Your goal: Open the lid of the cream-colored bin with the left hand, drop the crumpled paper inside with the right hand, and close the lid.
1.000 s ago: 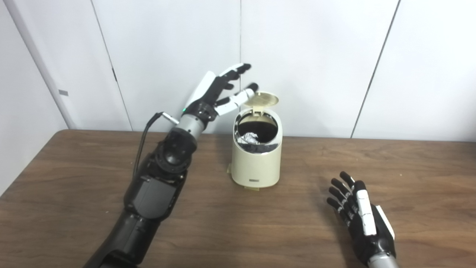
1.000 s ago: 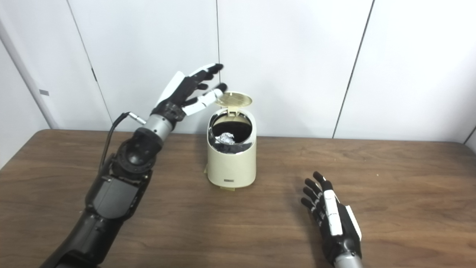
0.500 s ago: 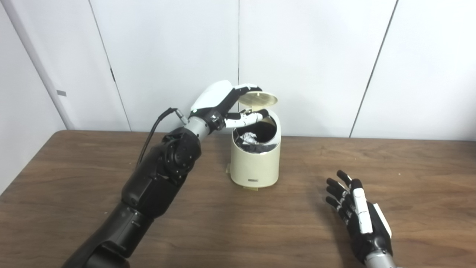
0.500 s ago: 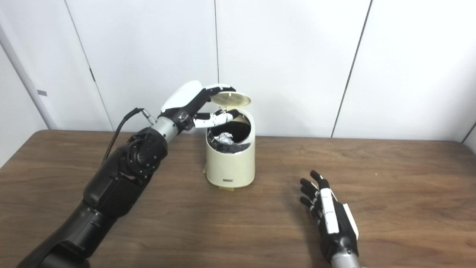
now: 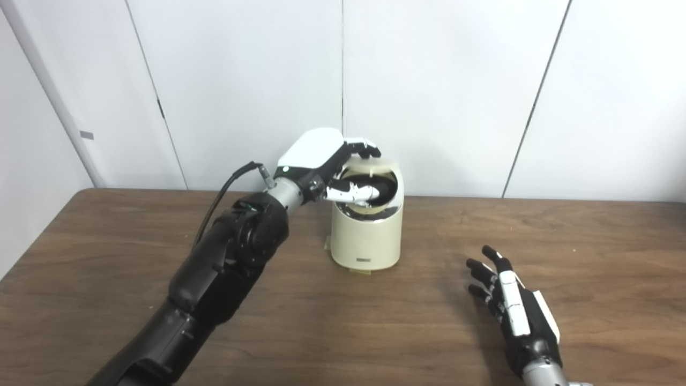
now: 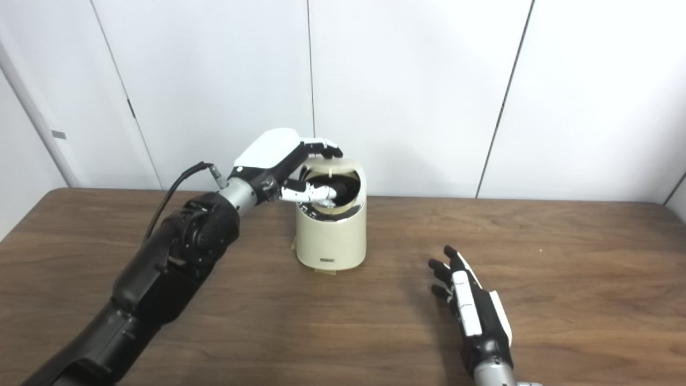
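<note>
The cream-colored bin (image 5: 367, 236) stands at the back middle of the wooden table. Its lid (image 5: 376, 166) is tilted over the opening, about half closed. My left hand (image 5: 321, 155) is over the bin, its fingers (image 5: 364, 148) resting on top of the lid and its thumb lying across the dark opening beneath it. It grips nothing. The crumpled paper is hidden behind the thumb and lid. My right hand (image 5: 514, 308) hovers open and empty above the table, to the front right of the bin. The left hand also shows in the right eye view (image 6: 273, 150).
The brown wooden table (image 5: 343, 321) runs from edge to edge of the view. White wall panels (image 5: 455, 80) stand close behind the bin. A black cable (image 5: 225, 185) loops from my left wrist. Small tape tabs show at the bin's base.
My left hand has come down from above and left of the bin onto the lid. The lid has swung from upright to about half closed. The paper is now out of sight. The right hand barely moved.
</note>
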